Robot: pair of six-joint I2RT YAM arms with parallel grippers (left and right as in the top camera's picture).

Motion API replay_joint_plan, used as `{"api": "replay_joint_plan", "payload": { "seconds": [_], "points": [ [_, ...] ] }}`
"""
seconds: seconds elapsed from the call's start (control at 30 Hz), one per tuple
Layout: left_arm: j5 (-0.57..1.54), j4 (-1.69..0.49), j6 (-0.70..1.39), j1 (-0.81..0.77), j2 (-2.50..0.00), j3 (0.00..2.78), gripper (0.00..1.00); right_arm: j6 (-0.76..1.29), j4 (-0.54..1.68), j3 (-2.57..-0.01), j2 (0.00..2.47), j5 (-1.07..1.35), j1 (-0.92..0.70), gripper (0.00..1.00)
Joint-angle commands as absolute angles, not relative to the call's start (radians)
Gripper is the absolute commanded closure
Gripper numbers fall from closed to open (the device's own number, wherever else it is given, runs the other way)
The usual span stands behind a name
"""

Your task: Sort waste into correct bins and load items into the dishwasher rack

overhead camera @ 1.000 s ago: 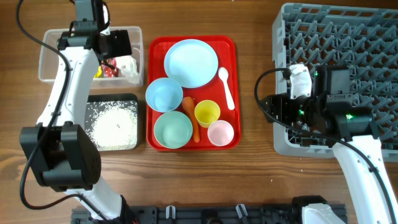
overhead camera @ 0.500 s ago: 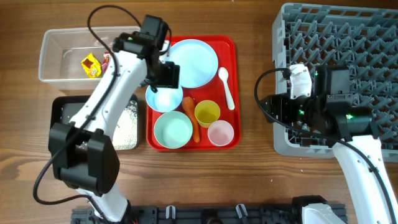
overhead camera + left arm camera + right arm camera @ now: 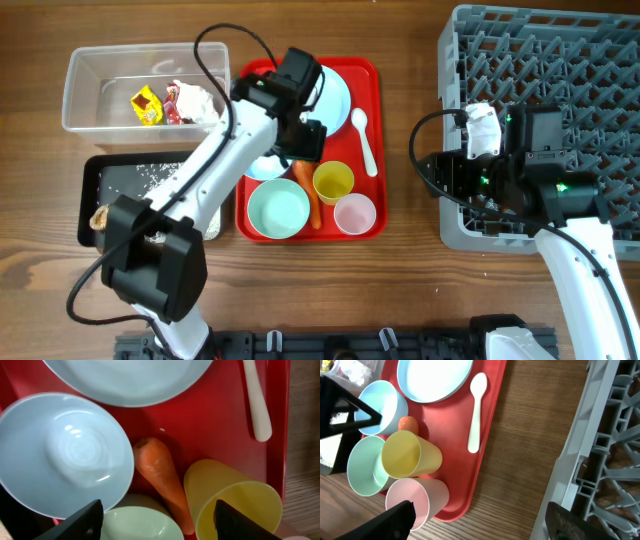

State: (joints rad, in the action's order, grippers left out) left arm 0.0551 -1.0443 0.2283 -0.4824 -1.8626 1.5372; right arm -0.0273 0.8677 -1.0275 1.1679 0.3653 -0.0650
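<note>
My left gripper (image 3: 298, 142) (image 3: 160, 525) is open and empty, hovering low over the orange carrot (image 3: 309, 192) (image 3: 161, 476) on the red tray. The carrot lies between a light blue bowl (image 3: 60, 455), a second pale bowl (image 3: 278, 208) and the yellow cup (image 3: 332, 182) (image 3: 230, 502). The pink cup (image 3: 354, 213) (image 3: 415, 500), white spoon (image 3: 365, 140) and blue plate (image 3: 338, 92) also sit on the tray. My right gripper (image 3: 432, 176) (image 3: 480, 522) is open and empty at the left edge of the grey rack (image 3: 560, 60).
The clear tub (image 3: 100, 60) at back left holds snack wrappers (image 3: 148, 103) and crumpled paper (image 3: 200, 100). The black tray (image 3: 110, 172) below it holds rice and a brown lump (image 3: 100, 215). The red tray (image 3: 375, 80) has a raised rim.
My left arm has swung right from the clear tub to over the carrot on the red tray. The right arm has not moved.
</note>
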Motion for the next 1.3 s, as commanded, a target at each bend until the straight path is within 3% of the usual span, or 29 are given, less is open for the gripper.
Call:
{"api": "replay_joint_plan", "payload": {
  "seconds": [0.0, 0.23, 0.3, 0.37, 0.8, 1.27],
  "points": [
    [0.067, -0.993, 0.287, -0.482, -1.869, 1.456, 0.29, -0.023, 0.866, -1.032, 1.175, 0.358, -0.071, 0.14],
    [0.071, -0.905, 0.308, -0.482, -1.869, 1.425, 0.3, -0.024, 0.859, -1.032, 1.175, 0.358, -0.071, 0.13],
    [0.072, -0.894, 0.309, -0.483, -1.877, 1.425, 0.37, -0.024, 0.857, -1.032, 1.175, 0.358, -0.071, 0.13],
    [0.072, -0.895, 0.328, -0.495, -1.895, 1.425, 0.39, -0.024, 0.857, -1.032, 1.175, 0.358, -0.071, 0.13],
    [-0.018, -0.905, 0.484, -0.573, -1.983, 1.424, 0.41, -0.025, 0.86, -1.032, 1.175, 0.355, -0.071, 0.13],
    [-0.02, -0.877, 0.473, -0.564, -1.978, 1.449, 0.41, -0.025, 0.858, -1.032, 1.175, 0.355, -0.071, 0.13]
  ]
}}
